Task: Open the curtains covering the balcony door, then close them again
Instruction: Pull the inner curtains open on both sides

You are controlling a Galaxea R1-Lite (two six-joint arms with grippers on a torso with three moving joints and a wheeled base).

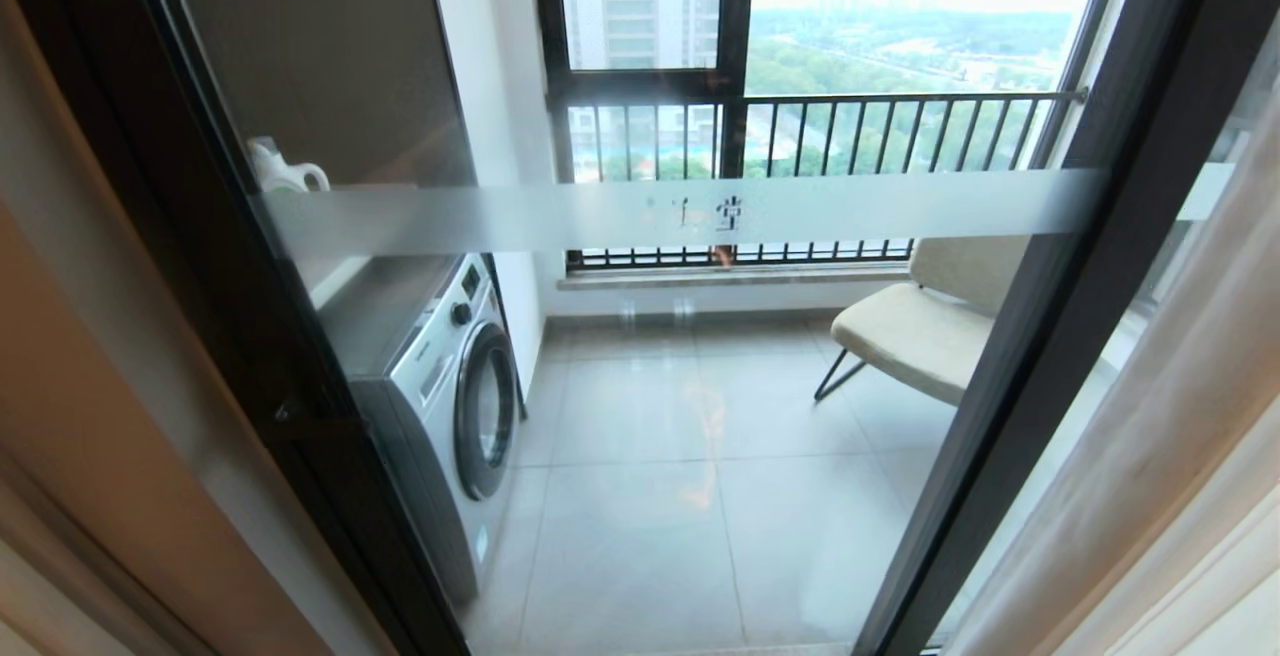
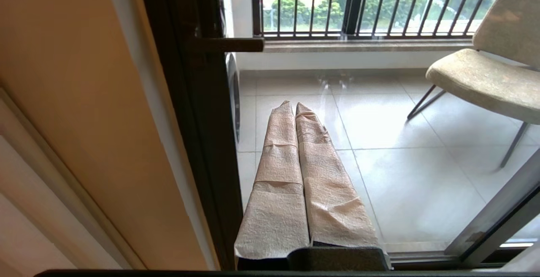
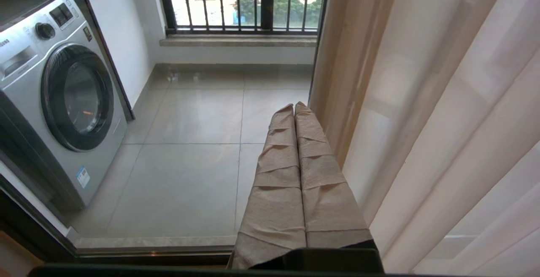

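The balcony door [image 1: 1080, 266] fills the head view: clear glass in dark frames, crossed by a frosted white band [image 1: 680, 211]. The cream sheer curtains [image 1: 1150, 476] hang bunched at the right edge, leaving the glass bare. Neither arm shows in the head view. In the left wrist view my left gripper [image 2: 294, 104], its fingers wrapped in tan tape, is shut and empty beside the door's dark left frame [image 2: 198, 112] and small handle [image 2: 228, 44]. In the right wrist view my right gripper [image 3: 294, 106] is shut and empty, close beside the curtains [image 3: 430, 112].
Behind the glass lies a tiled balcony with a silver washing machine [image 1: 450, 386] on the left, a beige chair [image 1: 920, 326] on the right and a barred railing [image 1: 800, 136] at the far window. A tan wall [image 1: 90, 406] borders the door on the left.
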